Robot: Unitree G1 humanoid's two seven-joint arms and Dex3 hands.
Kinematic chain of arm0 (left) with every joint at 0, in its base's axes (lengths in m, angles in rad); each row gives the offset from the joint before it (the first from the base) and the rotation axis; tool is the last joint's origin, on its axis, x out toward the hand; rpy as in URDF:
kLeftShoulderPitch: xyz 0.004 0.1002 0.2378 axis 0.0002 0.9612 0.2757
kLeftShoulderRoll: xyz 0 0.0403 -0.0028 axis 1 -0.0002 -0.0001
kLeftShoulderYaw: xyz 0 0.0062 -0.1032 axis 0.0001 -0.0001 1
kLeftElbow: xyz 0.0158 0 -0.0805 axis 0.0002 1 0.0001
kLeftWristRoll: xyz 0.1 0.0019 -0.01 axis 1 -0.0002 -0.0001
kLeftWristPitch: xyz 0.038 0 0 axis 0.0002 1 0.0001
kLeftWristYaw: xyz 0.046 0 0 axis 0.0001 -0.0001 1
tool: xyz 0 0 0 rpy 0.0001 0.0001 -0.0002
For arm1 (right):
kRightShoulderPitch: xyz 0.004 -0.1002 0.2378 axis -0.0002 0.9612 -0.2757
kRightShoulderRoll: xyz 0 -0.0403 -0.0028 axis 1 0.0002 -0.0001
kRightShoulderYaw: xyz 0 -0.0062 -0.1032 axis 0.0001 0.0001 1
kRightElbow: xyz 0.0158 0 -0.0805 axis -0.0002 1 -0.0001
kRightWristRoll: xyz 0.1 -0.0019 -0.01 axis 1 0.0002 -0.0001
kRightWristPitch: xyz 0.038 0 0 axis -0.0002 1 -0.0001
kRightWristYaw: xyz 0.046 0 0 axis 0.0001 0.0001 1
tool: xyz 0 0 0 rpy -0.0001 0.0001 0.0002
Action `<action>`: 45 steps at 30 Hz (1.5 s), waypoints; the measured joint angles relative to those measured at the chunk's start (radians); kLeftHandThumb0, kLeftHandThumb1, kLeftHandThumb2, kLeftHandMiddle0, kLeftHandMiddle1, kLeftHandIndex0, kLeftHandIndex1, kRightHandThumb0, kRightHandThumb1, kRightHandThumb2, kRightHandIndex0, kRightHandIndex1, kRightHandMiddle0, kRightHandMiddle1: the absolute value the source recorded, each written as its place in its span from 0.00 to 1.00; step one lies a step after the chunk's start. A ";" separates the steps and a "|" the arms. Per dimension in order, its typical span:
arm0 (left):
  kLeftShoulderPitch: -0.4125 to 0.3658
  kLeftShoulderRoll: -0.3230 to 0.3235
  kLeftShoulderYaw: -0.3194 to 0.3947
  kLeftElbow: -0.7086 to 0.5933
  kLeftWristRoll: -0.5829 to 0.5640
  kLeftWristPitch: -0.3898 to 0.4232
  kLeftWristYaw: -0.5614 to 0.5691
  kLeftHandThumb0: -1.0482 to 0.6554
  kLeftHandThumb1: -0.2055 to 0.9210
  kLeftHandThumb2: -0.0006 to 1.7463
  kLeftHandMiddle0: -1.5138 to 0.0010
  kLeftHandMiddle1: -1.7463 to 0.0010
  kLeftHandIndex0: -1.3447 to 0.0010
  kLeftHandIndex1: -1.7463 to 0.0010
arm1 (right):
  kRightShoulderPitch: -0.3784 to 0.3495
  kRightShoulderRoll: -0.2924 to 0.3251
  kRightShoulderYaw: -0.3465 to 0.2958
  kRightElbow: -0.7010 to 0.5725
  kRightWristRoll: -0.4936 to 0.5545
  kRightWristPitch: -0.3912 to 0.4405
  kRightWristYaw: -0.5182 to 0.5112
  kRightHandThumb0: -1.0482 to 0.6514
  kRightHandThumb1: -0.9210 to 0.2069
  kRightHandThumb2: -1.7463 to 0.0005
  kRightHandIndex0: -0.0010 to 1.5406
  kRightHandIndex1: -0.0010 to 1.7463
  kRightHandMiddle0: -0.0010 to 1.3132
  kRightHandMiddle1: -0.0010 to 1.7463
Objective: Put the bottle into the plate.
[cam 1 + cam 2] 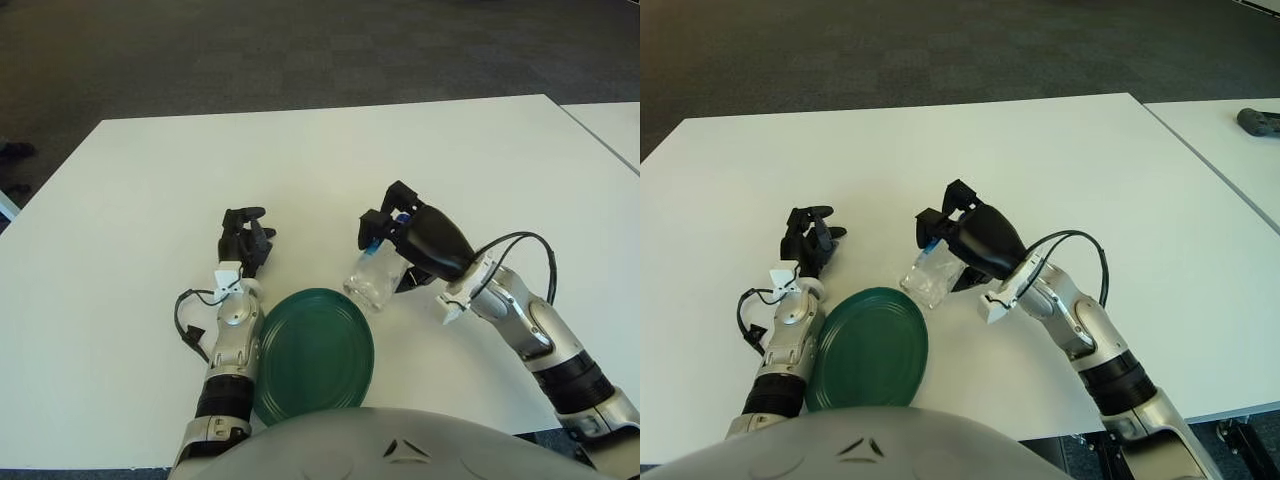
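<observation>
A small clear plastic bottle (pixel 373 278) with a blue cap is held in my right hand (pixel 405 240), whose black fingers are shut on it. The bottle hangs tilted, its base pointing down-left, just off the upper right rim of the green plate (pixel 312 355). The plate lies on the white table near its front edge. My left hand (pixel 243 240) shows at the plate's upper left, fingers curled and holding nothing. In the right eye view the bottle (pixel 934 274) sits right beside the plate's (pixel 868 350) top edge.
The white table (pixel 300 170) stretches wide behind both hands. A second white table (pixel 1240 150) stands to the right with a dark object (pixel 1260 121) on it. Dark carpet lies beyond the far edge.
</observation>
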 measured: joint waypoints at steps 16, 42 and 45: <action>-0.034 -0.011 0.009 0.054 -0.017 -0.041 -0.016 0.21 1.00 0.49 0.62 0.17 0.75 0.13 | 0.016 -0.004 0.024 -0.004 0.054 -0.138 0.070 0.40 0.56 0.22 0.82 1.00 0.80 1.00; -0.095 -0.016 0.038 0.134 -0.051 -0.107 -0.036 0.23 1.00 0.49 0.63 0.16 0.76 0.12 | -0.002 0.035 0.055 0.012 0.049 -0.200 0.156 0.44 0.62 0.16 0.80 1.00 0.80 1.00; -0.095 -0.013 0.041 0.133 -0.053 -0.107 -0.041 0.23 1.00 0.49 0.63 0.16 0.76 0.12 | -0.004 0.041 0.055 0.012 0.036 -0.193 0.156 0.44 0.62 0.16 0.80 1.00 0.80 1.00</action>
